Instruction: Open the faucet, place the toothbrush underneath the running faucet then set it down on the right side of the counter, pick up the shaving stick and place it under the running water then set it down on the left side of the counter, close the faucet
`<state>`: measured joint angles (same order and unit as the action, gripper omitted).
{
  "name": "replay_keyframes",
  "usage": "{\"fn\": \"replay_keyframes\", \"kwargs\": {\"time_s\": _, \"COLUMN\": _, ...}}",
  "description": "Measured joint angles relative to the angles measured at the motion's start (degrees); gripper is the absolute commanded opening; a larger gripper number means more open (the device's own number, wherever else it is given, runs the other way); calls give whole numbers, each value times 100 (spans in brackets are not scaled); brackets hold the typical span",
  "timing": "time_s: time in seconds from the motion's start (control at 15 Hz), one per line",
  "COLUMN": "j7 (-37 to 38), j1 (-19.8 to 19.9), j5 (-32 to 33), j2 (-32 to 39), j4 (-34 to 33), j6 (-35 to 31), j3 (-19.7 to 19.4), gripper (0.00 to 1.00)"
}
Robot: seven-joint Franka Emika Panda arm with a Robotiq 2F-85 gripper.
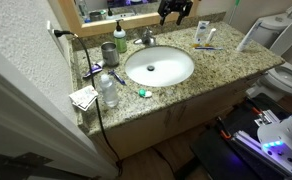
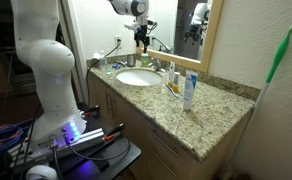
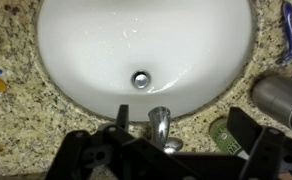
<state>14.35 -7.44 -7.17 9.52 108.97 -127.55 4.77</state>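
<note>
The chrome faucet (image 3: 160, 125) stands at the back rim of the oval white basin (image 3: 96, 50); it also shows in an exterior view (image 1: 146, 38). No water shows at the spout. My gripper (image 3: 186, 128) is open and empty, with its fingers on either side of the faucet and above it. It hangs over the back of the counter in both exterior views (image 1: 174, 14) (image 2: 140, 40). The thin blue toothbrush (image 1: 210, 47) lies on the granite counter (image 1: 221, 65), right of the basin. A blue shaving stick (image 1: 93, 70) (image 3: 289, 25) lies left of the basin.
A green soap bottle (image 1: 120, 35) and a grey cup (image 1: 108, 52) stand beside the faucet. A clear bottle (image 1: 108, 92), some paper packets (image 1: 83, 97) and a cable are at the left front. A tube (image 2: 189, 92) stands upright. A toilet (image 1: 286, 75) is beside the counter.
</note>
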Motion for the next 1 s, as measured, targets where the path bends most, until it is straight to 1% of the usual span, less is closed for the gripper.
{"fn": "replay_keyframes", "kwargs": {"time_s": 0.2, "j7": -23, "j1": 26, "j5": 0, "j2": 827, "j4": -833, "j6": -5, "j3": -25, "gripper": 100}}
{"fn": "replay_keyframes", "kwargs": {"time_s": 0.27, "j7": -21, "j1": 26, "j5": 0, "j2": 971, "j4": -983, "j6": -8, "j3": -27, "gripper": 100}}
{"fn": "replay_keyframes", "kwargs": {"time_s": 0.67, "j7": -12, "j1": -4, "j5": 84, "j2": 1035, "j4": -1028, "j6": -44, "j3": -26, "gripper": 100}}
{"fn": "replay_keyframes", "kwargs": {"time_s": 1.0, "j7": 68, "j1": -133, "j5": 466, "j2": 1744, "j4": -1578, "j6": -565, "j3": -40, "gripper": 100}}
